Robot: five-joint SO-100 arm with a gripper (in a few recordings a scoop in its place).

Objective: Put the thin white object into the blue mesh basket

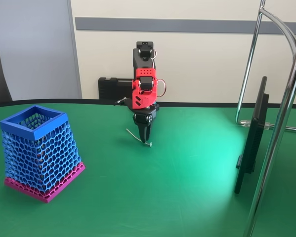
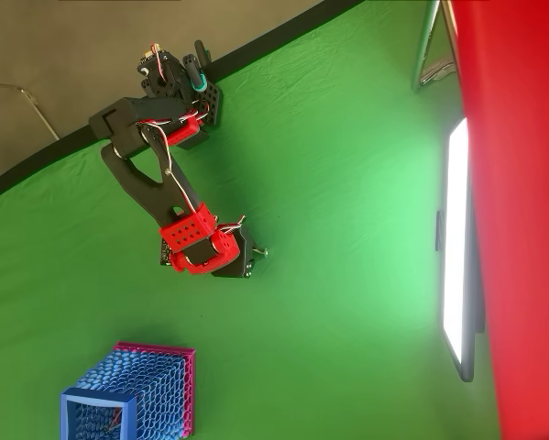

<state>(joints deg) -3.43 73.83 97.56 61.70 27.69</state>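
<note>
Green cloth is covering the whole table (image 1: 187,197), with a cream wall and a grey strip running behind it, plus a chrome stand (image 1: 281,118) off on the right in the fixed view. No brands, labels or writing that I can read anywhere, so nothing to report there.

I'm the red and black arm (image 1: 144,84), and I'm folding forward from the back edge of the table with my gripper (image 1: 145,139) pointing straight down at the cloth. My jaws are still part open at the thin white object (image 1: 137,137). Its small knobbed end is sitting right at my fingertips, touching or just above the cloth (can't tell which), and the rest of the strand is sticking out to the left and slightly up in the fixed view. In the overhead view my gripper (image 2: 254,259) is mostly hiding under my own wrist.

Over on the left of the fixed view, the blue mesh basket (image 1: 19,127) is standing upright on its magenta base, well apart from me. In the overhead view the basket (image 2: 72,399) is sitting in the lower left corner.

A dark monitor (image 1: 254,133) is standing edge-on at the right, glowing onto the cloth.
</note>
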